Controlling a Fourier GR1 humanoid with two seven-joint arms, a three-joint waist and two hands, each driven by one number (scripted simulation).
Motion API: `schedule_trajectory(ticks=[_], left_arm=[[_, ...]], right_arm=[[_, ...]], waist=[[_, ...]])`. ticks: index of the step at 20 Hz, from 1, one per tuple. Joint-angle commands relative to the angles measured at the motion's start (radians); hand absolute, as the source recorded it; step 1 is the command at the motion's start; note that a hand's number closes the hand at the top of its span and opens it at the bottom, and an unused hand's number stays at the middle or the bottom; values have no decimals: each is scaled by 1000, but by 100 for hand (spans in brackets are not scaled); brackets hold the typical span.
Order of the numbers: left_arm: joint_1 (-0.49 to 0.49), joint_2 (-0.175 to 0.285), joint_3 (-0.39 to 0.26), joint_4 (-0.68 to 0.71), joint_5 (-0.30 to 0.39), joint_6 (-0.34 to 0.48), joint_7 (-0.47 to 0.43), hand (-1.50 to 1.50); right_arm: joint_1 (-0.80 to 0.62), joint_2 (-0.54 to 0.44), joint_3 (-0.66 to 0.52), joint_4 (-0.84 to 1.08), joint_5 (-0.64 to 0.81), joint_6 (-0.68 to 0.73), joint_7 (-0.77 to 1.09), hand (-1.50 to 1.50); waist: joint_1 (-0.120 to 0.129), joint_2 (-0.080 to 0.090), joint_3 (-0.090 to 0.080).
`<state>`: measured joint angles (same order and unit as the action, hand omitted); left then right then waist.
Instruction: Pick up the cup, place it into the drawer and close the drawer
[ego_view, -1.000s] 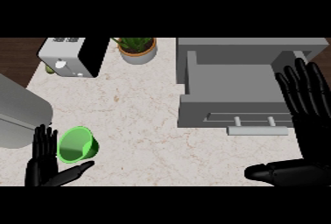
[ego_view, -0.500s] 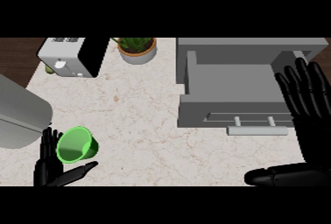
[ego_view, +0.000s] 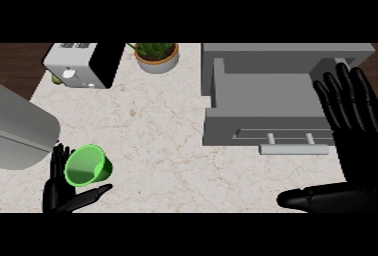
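On desk (ego_view: 162, 135), left robot hand (ego_view: 59, 192) open beside ungrasped cup (ego_view: 87, 166), right robot hand (ego_view: 351, 120) open, drawer (ego_view: 266, 95) open; all steps pending.

Bare counter (ego_view: 162, 130) runs from the cup (ego_view: 87, 166) at lower left to the open drawer (ego_view: 269, 95) at right. A toaster (ego_view: 74, 65) and plant (ego_view: 156, 55) line the far edge, and a grey appliance (ego_view: 22, 127) crowds the left. The right hand (ego_view: 351, 110), fingers straight, overlaps the drawer's right side.

A: Cup (ego_view: 88, 166) colour?
B: Bright green. My left hand (ego_view: 60, 192) and right hand (ego_view: 357, 152) are black.
A: Desk (ego_view: 159, 125), drawer (ego_view: 266, 95), toaster (ego_view: 76, 66)?
B: Desk: cream, brown-veined marbling. Drawer: plain grey. Toaster: white and black.
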<state>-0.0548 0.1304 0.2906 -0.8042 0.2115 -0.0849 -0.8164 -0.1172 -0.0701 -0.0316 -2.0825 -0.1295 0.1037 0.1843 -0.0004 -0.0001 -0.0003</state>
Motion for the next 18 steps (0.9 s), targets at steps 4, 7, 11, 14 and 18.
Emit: schedule_trajectory(ticks=[4, 7, 11, 14, 18], left_arm=[[-55, -18, -5, 1, 45, 9, 48, -150], [-173, 61, 54, 260, 56, -86, -64, -150], [-171, 51, 38, 306, 69, -163, -111, -150], [-107, 32, 0, 178, 90, -226, -46, -150], [-185, 33, 17, 305, 92, -266, -139, 150]], right_arm=[[-48, -20, -47, 67, -30, 19, -36, -150], [-43, -67, -105, -7, -103, 40, 37, -150], [57, 2, 7, -18, -3, 32, -41, -150], [-15, -43, -69, 27, -70, 43, 3, -150], [0, -19, -37, -11, -43, 17, 12, -150]], waist=[[2, 0, 0], [-7, 2, -1], [-6, 1, -1], [1, 0, 0], [-4, 1, -1]])
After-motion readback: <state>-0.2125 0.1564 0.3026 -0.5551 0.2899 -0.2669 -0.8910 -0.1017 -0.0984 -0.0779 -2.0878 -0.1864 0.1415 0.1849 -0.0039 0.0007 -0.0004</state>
